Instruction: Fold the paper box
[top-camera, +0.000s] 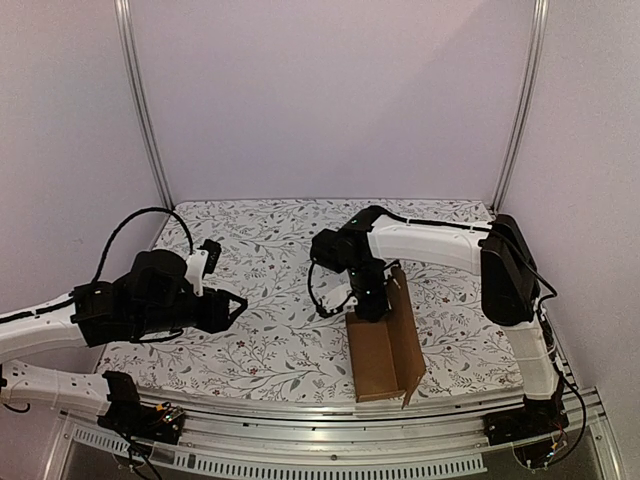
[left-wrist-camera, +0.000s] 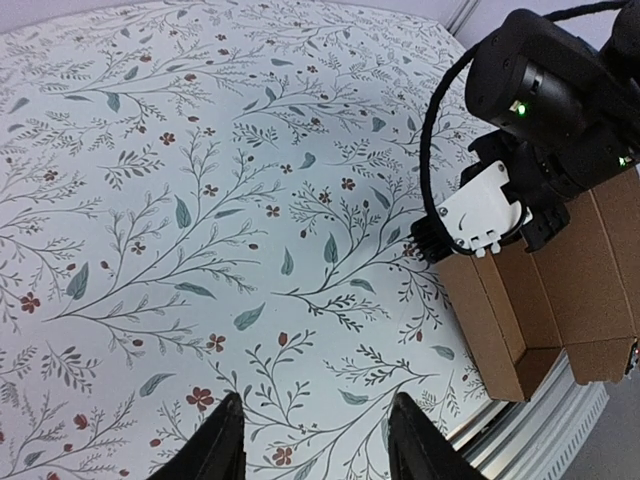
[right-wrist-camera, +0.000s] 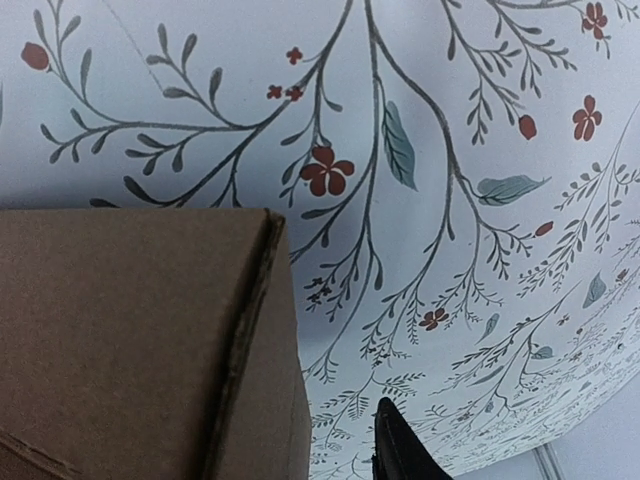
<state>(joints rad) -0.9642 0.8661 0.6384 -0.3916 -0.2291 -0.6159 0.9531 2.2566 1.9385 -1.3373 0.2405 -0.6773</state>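
The paper box (top-camera: 383, 350) is brown cardboard, partly folded, near the table's front edge right of centre, with one long wall raised on its right side. It also shows in the left wrist view (left-wrist-camera: 520, 310) and fills the left of the right wrist view (right-wrist-camera: 130, 340). My right gripper (top-camera: 368, 305) points down at the box's far end. One of its fingers (right-wrist-camera: 400, 452) shows apart from the cardboard; the other is hidden by the box, and the jaws stand apart. My left gripper (top-camera: 236, 306) is open and empty over bare cloth, well left of the box, its fingers (left-wrist-camera: 222, 445) wide apart.
A floral tablecloth (top-camera: 270, 250) covers the table. A metal rail (top-camera: 330, 415) runs along the front edge, just past the box's near end. Plain walls and two upright metal posts (top-camera: 145, 110) close in the back and sides.
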